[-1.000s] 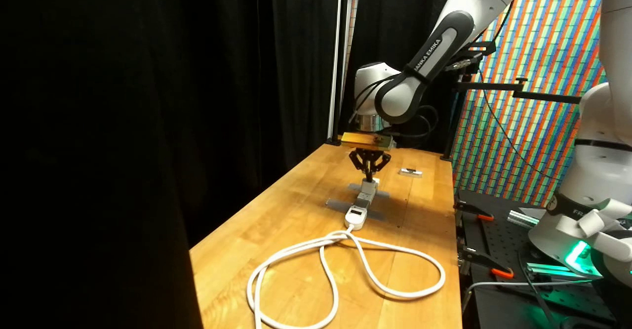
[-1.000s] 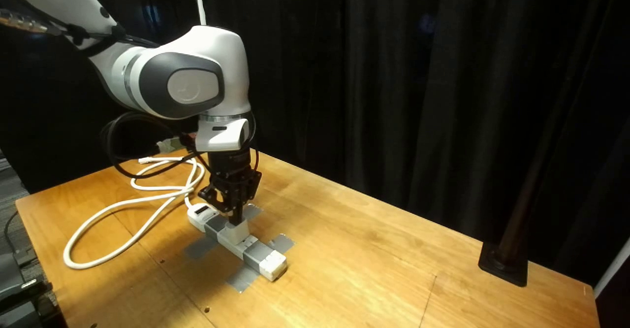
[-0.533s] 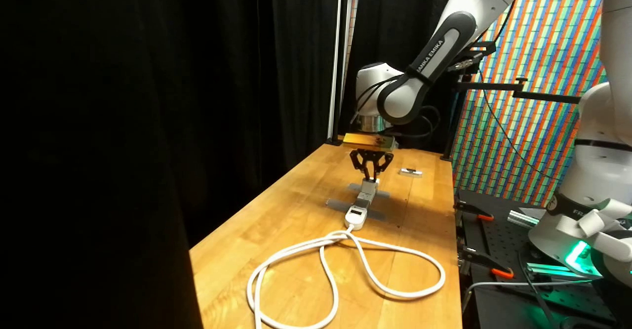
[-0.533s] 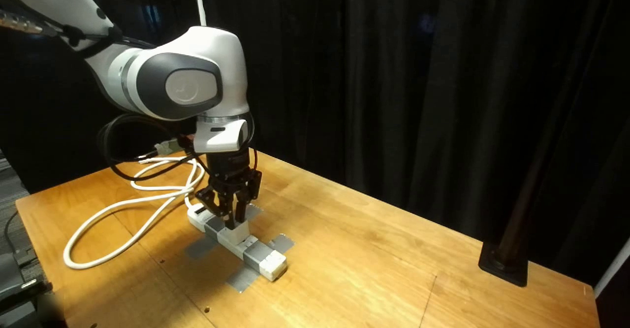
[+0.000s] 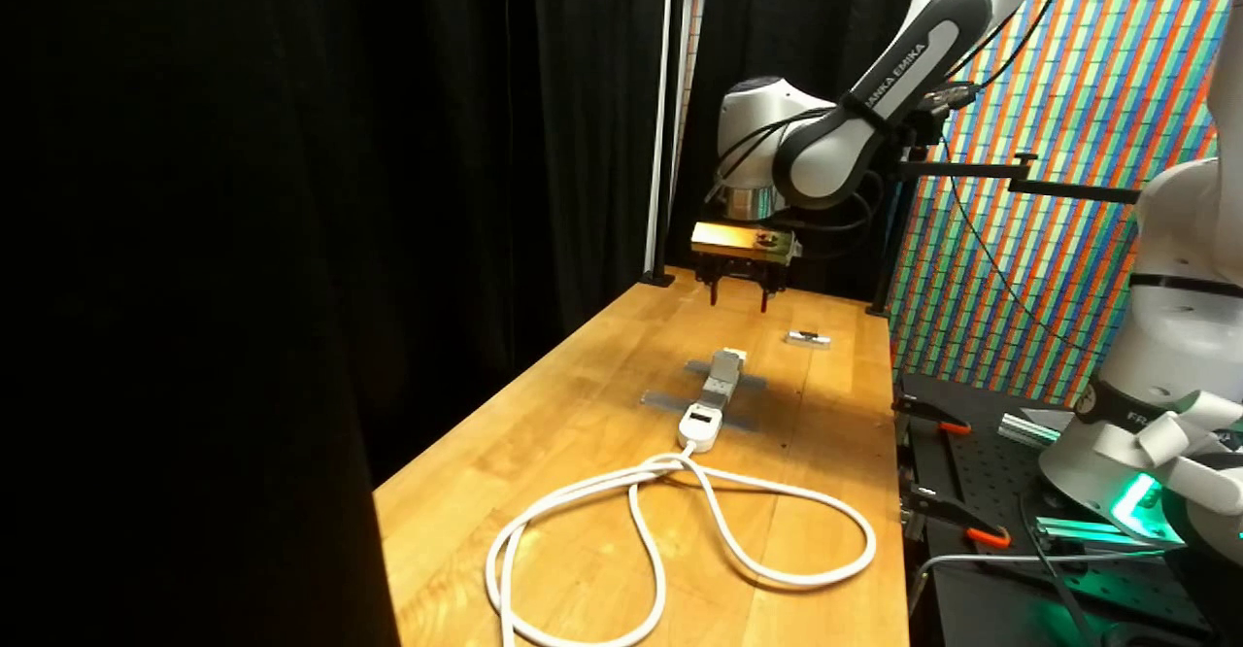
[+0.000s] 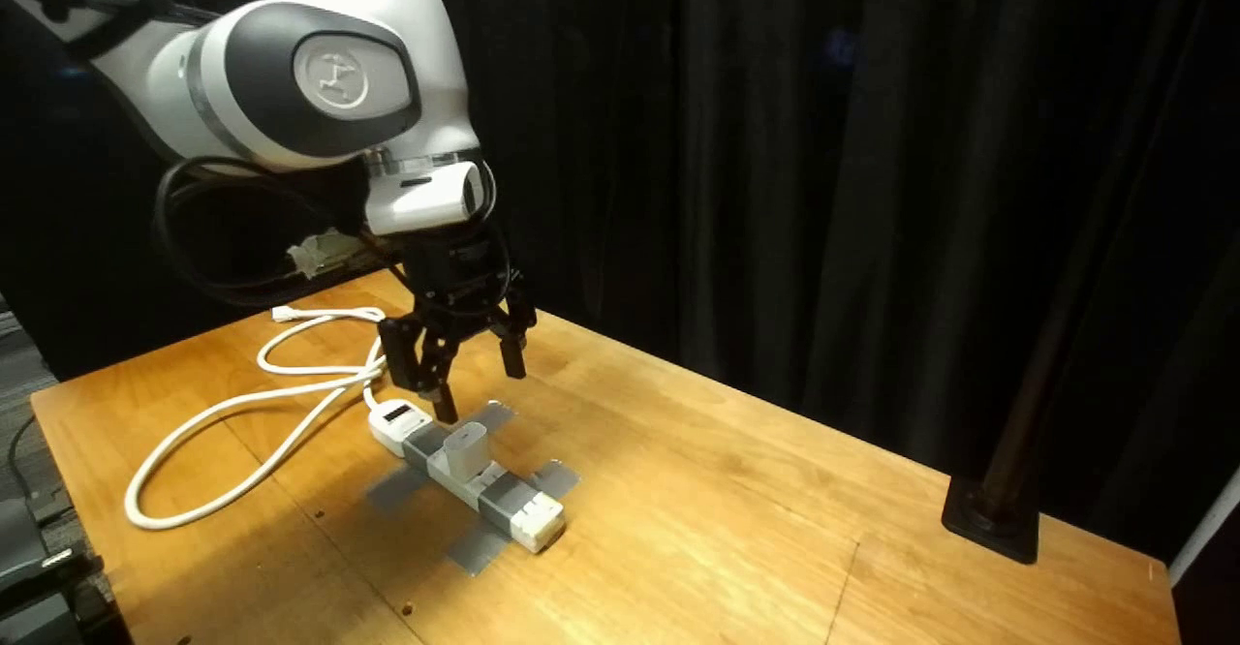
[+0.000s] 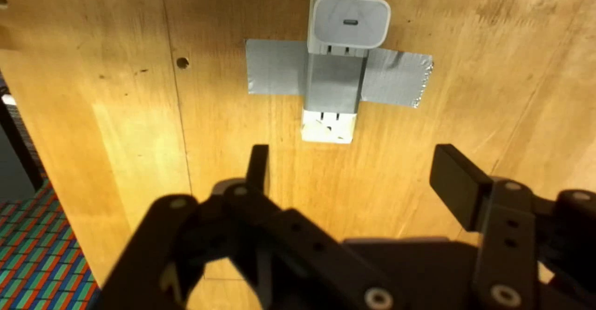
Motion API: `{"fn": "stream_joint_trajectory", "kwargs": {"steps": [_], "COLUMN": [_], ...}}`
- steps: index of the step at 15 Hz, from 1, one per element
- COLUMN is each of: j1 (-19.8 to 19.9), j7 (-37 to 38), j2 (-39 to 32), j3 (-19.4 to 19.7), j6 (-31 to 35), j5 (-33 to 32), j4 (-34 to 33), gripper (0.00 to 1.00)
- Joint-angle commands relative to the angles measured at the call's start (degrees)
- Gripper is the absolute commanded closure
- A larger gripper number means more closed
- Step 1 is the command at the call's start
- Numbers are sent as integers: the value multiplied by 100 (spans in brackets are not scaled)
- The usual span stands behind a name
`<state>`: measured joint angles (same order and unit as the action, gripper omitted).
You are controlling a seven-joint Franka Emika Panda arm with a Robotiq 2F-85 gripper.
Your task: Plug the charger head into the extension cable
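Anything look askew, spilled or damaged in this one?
Nothing spilled or clearly damaged. One slight oddity: gray tape straps the socket part of the extension cable to the table, probably deliberately. The charger stands upright on that part; I can't tell whether it's pushed fully home.

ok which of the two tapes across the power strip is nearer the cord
The tape between the charger and the cord; the other tape is past the charger, by the cordless end of the power strip.

White arm [image 6: 334, 74], black jaws
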<state>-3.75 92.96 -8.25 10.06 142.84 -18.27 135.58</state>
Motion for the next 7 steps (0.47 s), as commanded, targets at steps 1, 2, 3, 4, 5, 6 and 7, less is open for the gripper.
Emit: {"fn": "stream_joint_trajectory", "kwargs": {"steps": [1, 2, 3, 4, 5, 6, 7], "j1": [71, 115, 158, 196, 244, 269, 296], "j7": [80, 24, -91, -183, -220, -44, -55], "j2": [810, 944, 1068, 1158, 1223, 853, 934], "j3": [-174, -247, -311, -366, -404, -459, -498], "j6": [-237, -295, -227, -208, -87, -218, -208], "j5": [-321, -241, -204, -128, -23, -113, -103], "j4": [408, 481, 614, 719, 857, 488, 595], "gripper": [0, 0, 0, 0, 0, 0, 0]}}
